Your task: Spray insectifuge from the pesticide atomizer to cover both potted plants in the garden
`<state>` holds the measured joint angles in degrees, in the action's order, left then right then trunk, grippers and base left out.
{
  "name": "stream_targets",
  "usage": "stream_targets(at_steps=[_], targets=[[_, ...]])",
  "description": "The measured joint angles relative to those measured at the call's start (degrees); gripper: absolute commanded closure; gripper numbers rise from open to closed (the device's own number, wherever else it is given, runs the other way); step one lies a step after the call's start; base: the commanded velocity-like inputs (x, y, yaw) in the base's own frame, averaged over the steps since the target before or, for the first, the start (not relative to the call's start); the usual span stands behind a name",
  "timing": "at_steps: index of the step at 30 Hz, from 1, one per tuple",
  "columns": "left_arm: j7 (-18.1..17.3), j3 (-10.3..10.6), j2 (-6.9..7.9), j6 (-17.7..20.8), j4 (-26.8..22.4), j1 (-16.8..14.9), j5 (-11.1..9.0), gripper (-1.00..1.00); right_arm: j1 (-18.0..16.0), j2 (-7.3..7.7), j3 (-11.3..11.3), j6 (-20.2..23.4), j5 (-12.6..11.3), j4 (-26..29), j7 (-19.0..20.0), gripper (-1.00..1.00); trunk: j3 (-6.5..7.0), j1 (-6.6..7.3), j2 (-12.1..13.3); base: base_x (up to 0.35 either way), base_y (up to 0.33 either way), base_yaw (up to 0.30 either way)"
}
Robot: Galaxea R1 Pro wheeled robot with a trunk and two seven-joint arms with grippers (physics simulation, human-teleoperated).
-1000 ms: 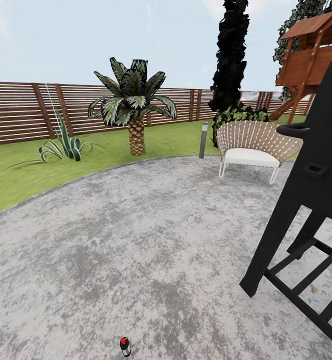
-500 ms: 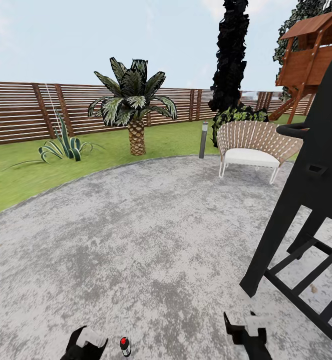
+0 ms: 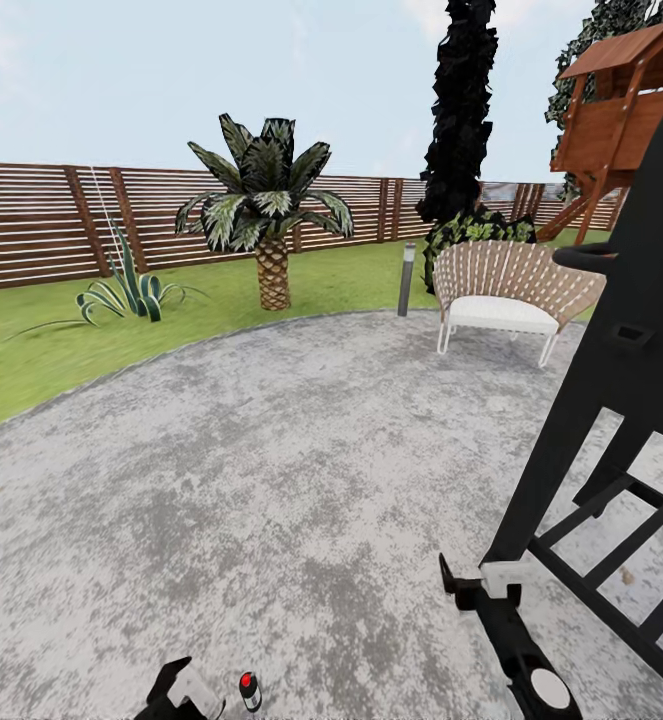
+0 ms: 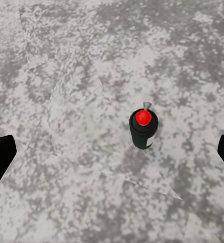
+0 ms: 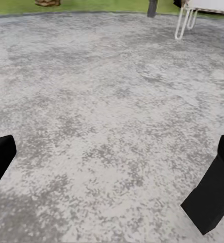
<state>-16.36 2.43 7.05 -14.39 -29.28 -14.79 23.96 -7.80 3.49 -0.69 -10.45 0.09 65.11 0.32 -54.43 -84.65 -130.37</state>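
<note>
While standing upright on the grey patio (image 3: 271, 450), the pesticide atomizer (image 3: 250, 692) sits just beside the left gripper (image 3: 183, 690).
Both grippers are open and empty; the left is cut off by the frame edge, and the right gripper (image 3: 481, 585) nears a black grill's leg (image 3: 541, 480).

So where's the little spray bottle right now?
The pesticide atomizer stands upright on the grey patio, bottom of the head view, beside the left gripper.
</note>
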Motion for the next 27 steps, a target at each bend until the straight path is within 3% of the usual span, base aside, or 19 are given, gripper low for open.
stream_targets(at_steps=[8,20,27], targets=[[0.0,-0.1,0.12,0.0,0.0,0.0,0.0,-1.00,0.0,0.05,-2.1,1.3,0.1,1.1,0.0,-1.00,-1.44,-1.76,-3.2,0.000,0.000,0.000],[-0.2,0.0,-0.06,-0.1,-0.6,-0.1,-0.1,-1.00,0.0,0.14,-2.2,1.3,0.2,1.1,0.0,-1.00,-4.13,-4.40,-8.0,0.000,0.000,0.000],[-7.8,-0.1,0.30,0.5,-0.9,-3.6,0.7,-1.00,0.0,0.15,-2.2,1.3,0.2,1.1,0.0,-1.00,-6.02,-5.93,-10.8,0.000,0.000,0.000]])
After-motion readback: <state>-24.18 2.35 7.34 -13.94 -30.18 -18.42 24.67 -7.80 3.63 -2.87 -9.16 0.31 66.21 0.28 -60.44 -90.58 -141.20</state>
